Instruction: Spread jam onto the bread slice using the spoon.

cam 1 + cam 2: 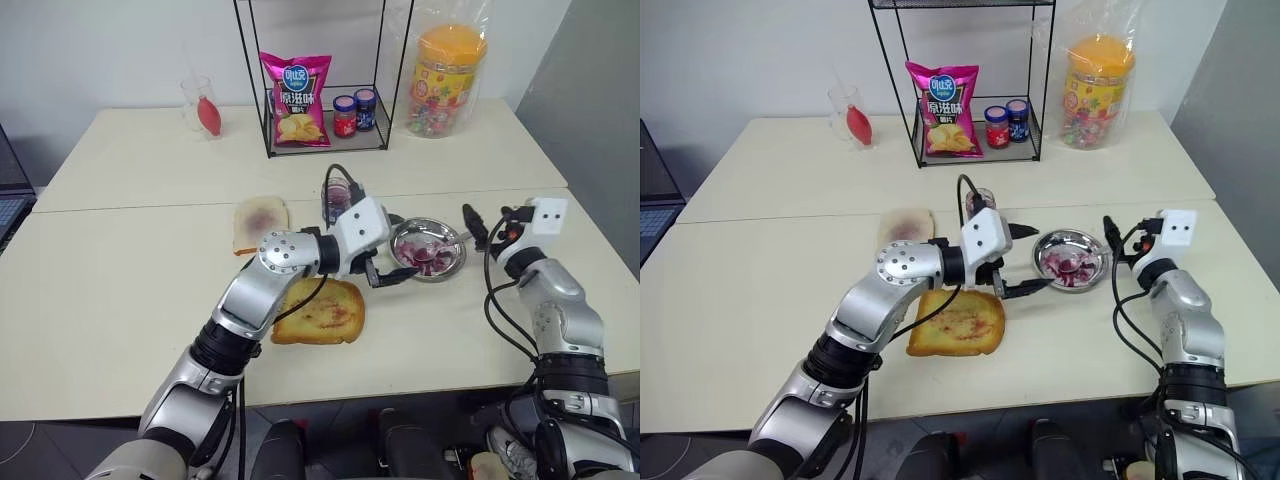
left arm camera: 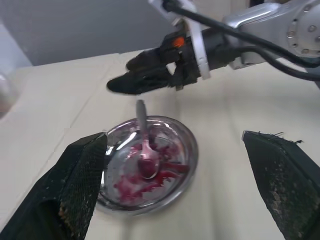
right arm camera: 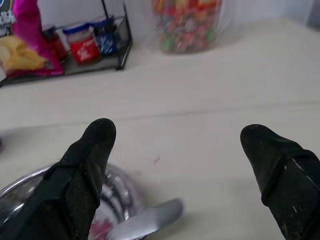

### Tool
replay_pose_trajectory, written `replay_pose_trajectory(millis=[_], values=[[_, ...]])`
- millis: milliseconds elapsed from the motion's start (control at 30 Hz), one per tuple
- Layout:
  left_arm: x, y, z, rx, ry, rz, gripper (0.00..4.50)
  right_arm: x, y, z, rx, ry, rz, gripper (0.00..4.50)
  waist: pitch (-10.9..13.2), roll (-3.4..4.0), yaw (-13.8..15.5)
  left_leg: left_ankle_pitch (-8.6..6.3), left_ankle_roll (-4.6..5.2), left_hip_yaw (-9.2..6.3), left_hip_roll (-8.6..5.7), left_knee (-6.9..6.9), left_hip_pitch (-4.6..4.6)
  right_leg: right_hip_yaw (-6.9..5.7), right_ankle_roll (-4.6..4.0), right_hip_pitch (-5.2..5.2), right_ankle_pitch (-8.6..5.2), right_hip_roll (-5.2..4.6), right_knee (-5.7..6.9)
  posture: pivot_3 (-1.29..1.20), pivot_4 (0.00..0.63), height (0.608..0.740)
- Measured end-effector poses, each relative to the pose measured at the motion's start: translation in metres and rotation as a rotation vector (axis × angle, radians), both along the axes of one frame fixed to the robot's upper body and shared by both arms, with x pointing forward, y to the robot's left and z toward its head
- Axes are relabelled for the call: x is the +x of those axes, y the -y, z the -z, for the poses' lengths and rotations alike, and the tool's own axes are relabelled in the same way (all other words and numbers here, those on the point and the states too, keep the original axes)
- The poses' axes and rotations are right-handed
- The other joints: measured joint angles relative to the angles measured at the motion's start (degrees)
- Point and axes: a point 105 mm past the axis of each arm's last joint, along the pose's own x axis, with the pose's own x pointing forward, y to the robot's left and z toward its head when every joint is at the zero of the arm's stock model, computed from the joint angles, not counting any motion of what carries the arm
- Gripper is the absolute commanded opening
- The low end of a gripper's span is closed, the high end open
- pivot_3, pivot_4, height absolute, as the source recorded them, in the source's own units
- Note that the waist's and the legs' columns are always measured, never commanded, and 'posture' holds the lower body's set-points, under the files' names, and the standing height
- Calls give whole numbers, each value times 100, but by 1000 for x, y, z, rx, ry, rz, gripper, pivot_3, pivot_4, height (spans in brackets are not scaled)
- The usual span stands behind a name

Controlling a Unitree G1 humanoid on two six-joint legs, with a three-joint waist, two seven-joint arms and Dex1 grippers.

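Bright, even indoor light; soft shadows (wrist views blur up close).

A thick golden-yellow toasted bread slice [image 1: 957,324], streaked with red jam [image 1: 962,322], lies on the pale cream counter [image 1: 740,300]. The left pincer [image 1: 1026,262], its two black fingers parted, reaches across just beside a round shiny steel dish [image 1: 1072,261] smeared with red-pink preserve. The right pincer [image 1: 1115,238] hangs at the dish's far side, fingers hard to read. Behind stand a smaller pale bread slice [image 1: 906,225], a black wire rack [image 1: 965,80] holding a pink crisp bag [image 1: 943,110] and a plastic sweets jar [image 1: 1095,90].
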Motion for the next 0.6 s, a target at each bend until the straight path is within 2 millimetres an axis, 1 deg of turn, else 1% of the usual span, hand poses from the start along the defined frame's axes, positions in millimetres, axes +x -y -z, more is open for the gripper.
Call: replay_pose_trajectory(millis=[67,133,233,267,300,367,467,500,600], values=[[6,-19,-6,7,29,-61,4500,-4,-6,-15,-23,42,-47,4437,1,1,-40,0,0,-1,2,-2,1,1,0,-2,0,3,2,0,150,740],[10,-43,-11,20,50,-137,4500,-12,-14,-32,-60,87,-115,4437,1,2,-53,0,0,-3,4,-3,2,-1,-1,-1,-1,4,1,0,150,740],[6,-92,-9,88,12,-224,4500,-32,-30,-46,-140,119,-250,4437,1,2,-67,0,0,-5,7,-5,0,-4,-5,-2,-5,5,-1,0,150,740],[-3,-111,-3,142,-19,-236,4500,-43,-36,-48,-184,124,-311,4437,1,2,-72,0,0,-5,7,-8,0,-4,-8,-2,-8,5,-4,0,150,740],[-10,-126,3,187,-53,-248,4500,-52,-39,-48,-223,123,-358,4437,1,2,-69,-1,0,-4,8,-8,0,-4,-7,-1,-12,5,-4,0,150,740],[-22,-149,8,230,-110,-270,4500,-67,-45,-50,-278,99,-458,4437,3,1,-59,-1,0,-3,7,-3,-2,-5,-7,-1,-12,2,-5,0,150,740],[-41,-178,10,286,-181,-305,4500,-91,-57,-50,-344,35,-622,4437,3,0,-34,-1,0,-5,7,-2,1,-5,-11,3,-14,2,-5,0,150,740],[-47,-188,11,307,-202,-323,4500,-98,-57,-47,-365,1,-662,4437,2,-1,-24,-1,0,-6,7,-2,4,-5,-38,5,-30,2,-5,0,150,740],[-58,-202,18,343,-243,-340,4500,-111,-54,-35,-379,-99,-743,4437,2,-1,26,-1,-1,-7,5,2,6,-1,-41,8,-31,2,-4,0,150,740]])
